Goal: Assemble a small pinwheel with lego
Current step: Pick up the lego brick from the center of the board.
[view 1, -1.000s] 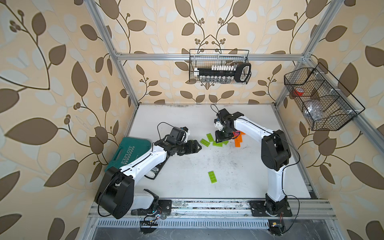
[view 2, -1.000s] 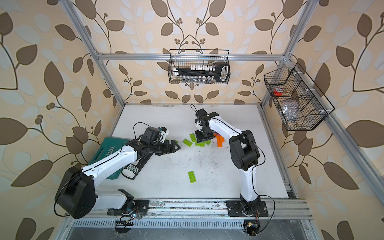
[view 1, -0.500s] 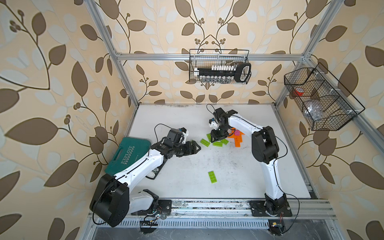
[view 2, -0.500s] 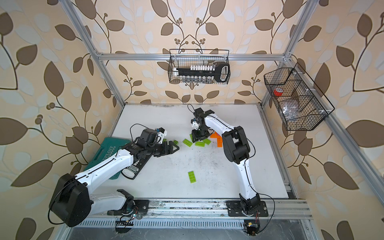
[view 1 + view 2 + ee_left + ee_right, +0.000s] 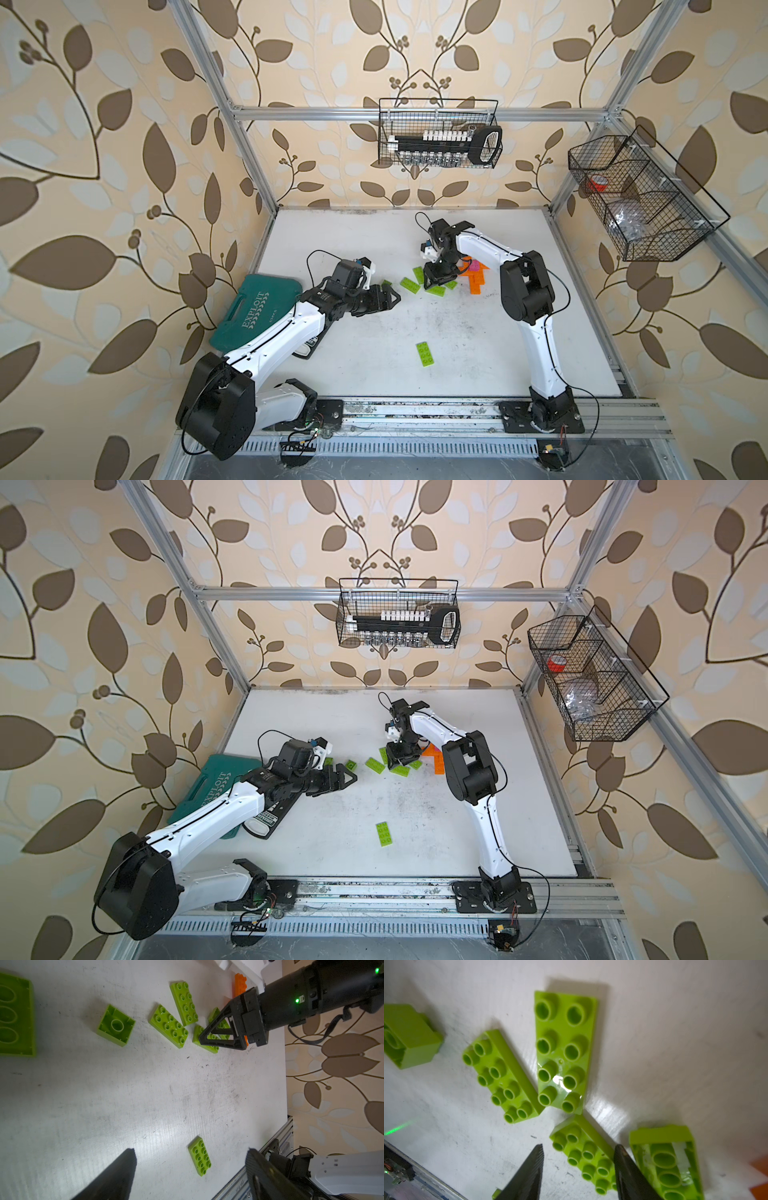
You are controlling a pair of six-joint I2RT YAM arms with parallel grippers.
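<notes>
Lego tally on the tabletop (image 5: 457,332): six lime oblongs, one lime square (image 5: 116,1025) lying studs-down, one pink brick (image 5: 481,266). Orange bricks (image 5: 477,286) are bunched just beside the right arm, touching the pink brick; they're partly hidden, so I can't count them. Four lime oblongs cluster mid-tabletop next to the orange: three studs-up, one flipped oblong (image 5: 668,1163). Fifth oblong (image 5: 426,354) lies alone toward the front rail, well apart. Sixth oblong (image 5: 16,1014) is flipped, close by the left wrist, beside the square. Right jaws are down over the cluster, about half open, straddling one studs-up oblong (image 5: 587,1157). One finger (image 5: 627,1172) is at its edge, the other is clear of it, so no grip that I can see. Left jaws hang wide open and empty over bare tabletop, near the square. Teal case (image 5: 257,307) sits at the left edge, under the left arm.
</notes>
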